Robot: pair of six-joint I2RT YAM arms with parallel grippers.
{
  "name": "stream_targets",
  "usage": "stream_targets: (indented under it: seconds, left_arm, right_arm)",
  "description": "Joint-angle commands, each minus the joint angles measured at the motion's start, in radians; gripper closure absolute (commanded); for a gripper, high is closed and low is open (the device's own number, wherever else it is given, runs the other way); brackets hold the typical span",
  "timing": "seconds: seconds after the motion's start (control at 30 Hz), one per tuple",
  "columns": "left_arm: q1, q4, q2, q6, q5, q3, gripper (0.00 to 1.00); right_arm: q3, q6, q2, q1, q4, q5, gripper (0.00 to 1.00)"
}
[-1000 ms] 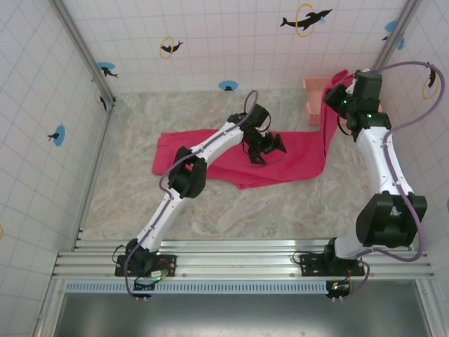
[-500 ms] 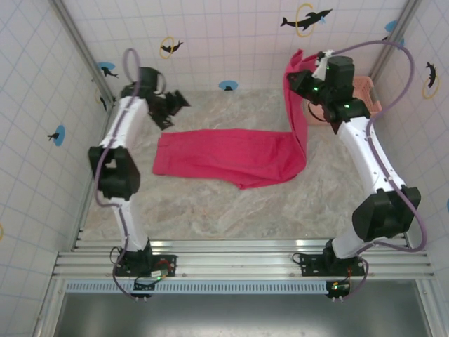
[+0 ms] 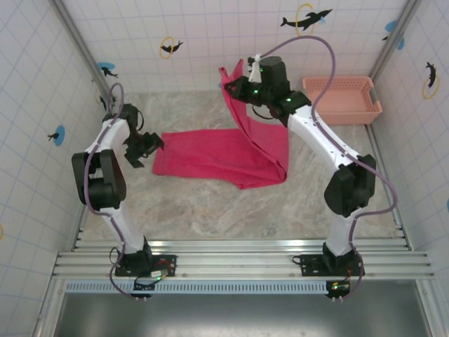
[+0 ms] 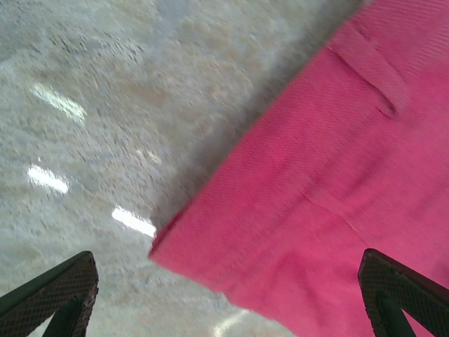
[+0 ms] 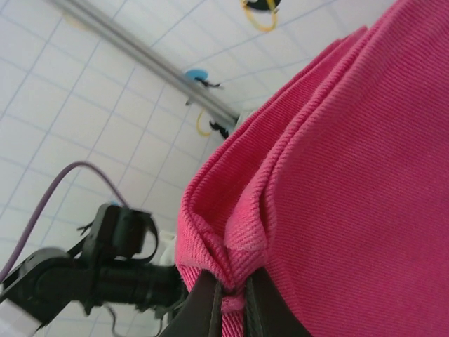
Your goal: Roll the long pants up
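Long pants half lifted off the marbled table.

From the top camera, most of the magenta cloth lies flat across the middle of the frame, while its right end rises in a band to the upper centre. A salmon basket sits at the upper right, apart from the cloth. The right gripper holds the raised end; the right wrist camera shows the fingers pinched on a bunched fold at the bottom of the frame, a detail too small to make out from above. The left gripper hovers at the flat cloth's left edge. Its wrist view shows the fingertips spread wide, cut off at the bottom corners, with the waistband and a belt loop at the upper right.
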Motion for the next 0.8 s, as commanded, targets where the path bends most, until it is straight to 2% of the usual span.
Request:
stream_targets:
  seconds: [0.0,0.17,0.6,0.77]
  left_arm:
    - [0.025,0.034,0.073,0.011,0.030,0.028,0.03]
    - [0.051,0.068,0.151,0.003,0.117,0.068,0.03]
    - [0.073,0.062,0.195,0.030,0.163,0.095,0.03]
    - [0.077,0.066,0.208,0.031,0.185,0.110,0.03]
  right_arm:
    - [0.098,-0.004,0.044,0.051,-0.012,-0.046,1.00]
    - [0.110,-0.010,0.095,0.115,-0.054,-0.071,1.00]
    - [0.204,0.052,0.298,0.227,-0.030,-0.176,1.00]
    - [0.293,0.055,0.365,0.263,-0.102,-0.208,1.00]
